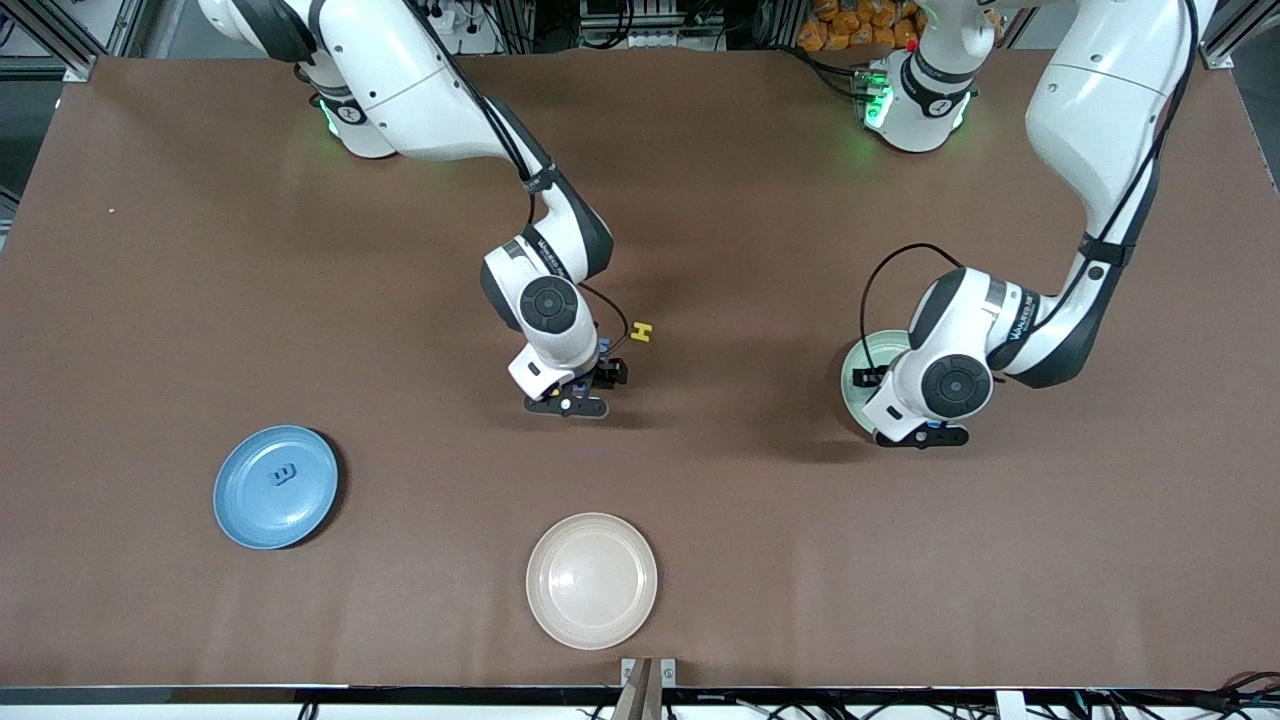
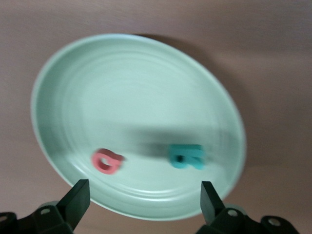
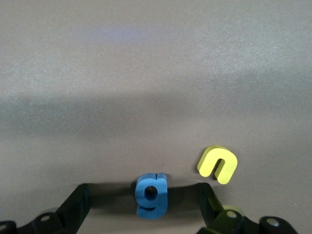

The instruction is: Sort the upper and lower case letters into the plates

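Brown worktop [image 1: 150, 250] fills the scene, with both arm bases along its top edge. Left pincer [image 2: 144, 204] hangs spread wide and empty over the pale green plate [image 2: 122, 87], at the left arm's end, where a red letter [image 2: 107, 161] and a teal letter [image 2: 186, 156] already lie. Right pincer [image 3: 146, 204] sits low over mid-worktop, fingers wide, a blue letter [image 3: 151, 195] between them but not gripped; a yellow lowercase letter [image 3: 218, 164] lies just beside it, and a yellow H [image 1: 641, 331] is near. Nearer the camera, the blue plate [image 1: 245, 520] holds one blue letter [image 1: 284, 474]; a cream plate [image 1: 592, 620] is empty. These letters look light, soft and thin, so pinching across the flat edges seems best.
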Available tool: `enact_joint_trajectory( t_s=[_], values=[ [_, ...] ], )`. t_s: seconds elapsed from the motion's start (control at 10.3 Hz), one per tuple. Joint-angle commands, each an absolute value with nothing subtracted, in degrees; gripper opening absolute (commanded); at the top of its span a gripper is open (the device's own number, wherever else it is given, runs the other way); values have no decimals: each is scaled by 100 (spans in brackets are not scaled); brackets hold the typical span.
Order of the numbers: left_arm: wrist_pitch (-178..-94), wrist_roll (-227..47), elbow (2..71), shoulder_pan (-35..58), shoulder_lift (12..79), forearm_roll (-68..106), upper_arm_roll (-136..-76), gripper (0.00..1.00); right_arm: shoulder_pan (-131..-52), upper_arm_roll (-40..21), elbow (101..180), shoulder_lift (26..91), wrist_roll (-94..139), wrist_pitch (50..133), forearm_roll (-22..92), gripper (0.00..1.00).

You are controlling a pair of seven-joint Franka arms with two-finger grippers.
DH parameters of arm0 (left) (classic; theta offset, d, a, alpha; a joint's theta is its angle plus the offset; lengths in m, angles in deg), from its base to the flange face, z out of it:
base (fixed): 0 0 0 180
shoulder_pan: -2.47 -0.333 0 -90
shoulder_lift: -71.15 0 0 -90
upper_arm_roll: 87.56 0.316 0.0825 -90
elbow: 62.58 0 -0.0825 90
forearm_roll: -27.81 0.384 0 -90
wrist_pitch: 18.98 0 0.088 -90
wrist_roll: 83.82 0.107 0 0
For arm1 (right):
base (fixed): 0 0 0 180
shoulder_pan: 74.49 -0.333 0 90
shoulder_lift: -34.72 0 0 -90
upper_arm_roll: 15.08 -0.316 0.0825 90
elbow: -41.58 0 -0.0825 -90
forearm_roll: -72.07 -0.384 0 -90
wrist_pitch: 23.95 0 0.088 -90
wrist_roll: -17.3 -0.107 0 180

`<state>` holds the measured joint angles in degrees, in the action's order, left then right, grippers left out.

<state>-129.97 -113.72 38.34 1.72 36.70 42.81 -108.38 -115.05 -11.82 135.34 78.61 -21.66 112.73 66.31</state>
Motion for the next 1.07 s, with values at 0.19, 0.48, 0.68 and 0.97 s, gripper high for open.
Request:
enact_joint_trajectory(
  t_s=[0.19,0.48,0.68,0.97],
  values=[
    [-13514,-13421,3315,1210,3513,2942,-10971,100,-11474,-1191,13623,7805,-2172,11333,6548,100],
    [-14473,-14330,3287,1468,3336,2351,-10962,100,-11518,-1191,13632,7779,-2199,11280,6548,100],
    [-14502,-15093,3269,1608,3292,2350,-10962,100,-11527,-1200,13632,7761,-2207,11272,6513,0],
    [-14730,-15543,3068,1767,3143,2359,-10962,100,-11527,-1200,13659,7691,-2199,11254,6513,0]
  ],
)
